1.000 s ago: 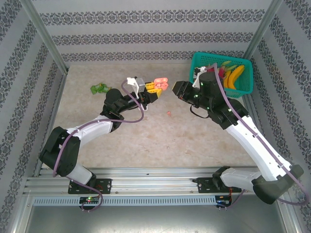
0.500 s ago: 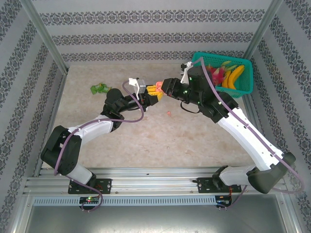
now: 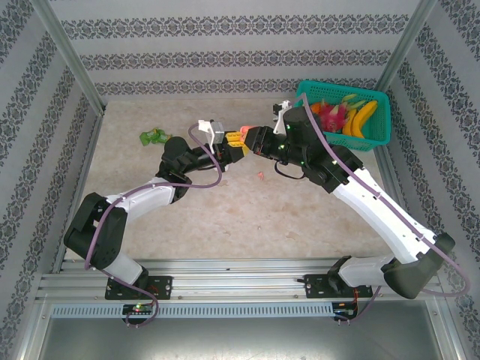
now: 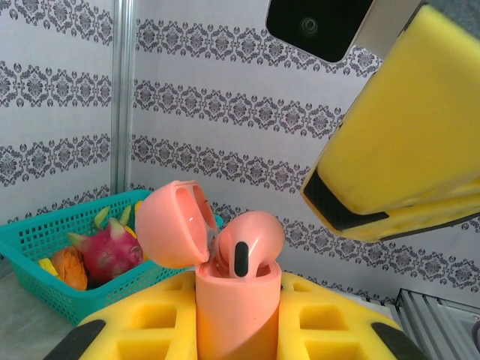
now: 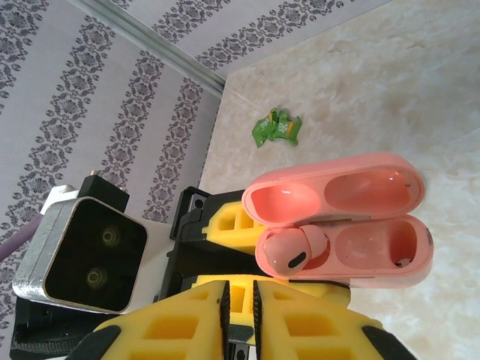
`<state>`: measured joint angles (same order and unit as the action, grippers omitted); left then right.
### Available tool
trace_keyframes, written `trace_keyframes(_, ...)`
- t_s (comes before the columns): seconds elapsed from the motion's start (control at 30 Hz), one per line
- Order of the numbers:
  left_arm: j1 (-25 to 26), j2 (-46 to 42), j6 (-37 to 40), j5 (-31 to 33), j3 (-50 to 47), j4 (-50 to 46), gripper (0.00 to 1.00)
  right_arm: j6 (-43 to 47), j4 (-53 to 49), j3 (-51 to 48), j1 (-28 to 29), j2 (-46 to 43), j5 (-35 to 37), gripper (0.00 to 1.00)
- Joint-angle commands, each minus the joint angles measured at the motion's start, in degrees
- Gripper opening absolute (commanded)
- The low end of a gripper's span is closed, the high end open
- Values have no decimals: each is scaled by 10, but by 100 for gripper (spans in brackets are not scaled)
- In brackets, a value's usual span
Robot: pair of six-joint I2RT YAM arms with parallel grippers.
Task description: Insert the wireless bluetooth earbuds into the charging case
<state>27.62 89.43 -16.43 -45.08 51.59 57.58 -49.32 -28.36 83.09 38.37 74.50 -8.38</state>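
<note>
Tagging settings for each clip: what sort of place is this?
Probably a lab robot cell, not a home: patterned panels on aluminium posts box in a table with a metal mounting rail.

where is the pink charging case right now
The pink charging case is clamped in the left tool, lid open, near the centre of the top view, with the right tool close on its right and the teal basket beyond.

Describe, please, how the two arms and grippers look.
The left arm and right arm have white links and black joints, each trailed by a purple cable. The left gripper and right gripper have yellow fingers with square recesses and black patches.
</note>
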Motion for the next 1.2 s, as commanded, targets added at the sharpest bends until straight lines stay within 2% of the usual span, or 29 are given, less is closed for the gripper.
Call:
trace_keyframes(0.0,-7,-1,-11,-19,4,37,0,-6,17,-2,-6,2,12,19)
trace_keyframes(0.57,-7,-2,-16,-23,1,39,0,-24,40,28,-21,46,-8,19)
trace_keyframes(0.93,-8,4,-8,-9,-6,45,0,-20,35,33,-46,-41,-1,23)
trace_keyframes(1.07,-12,-3,1,4,-13,43,0,-13,10,9,-65,-72,14,29)
trace_keyframes(1.17,-17,-21,17,19,-23,28,0,-20,2,-41,-85,-86,23,42)
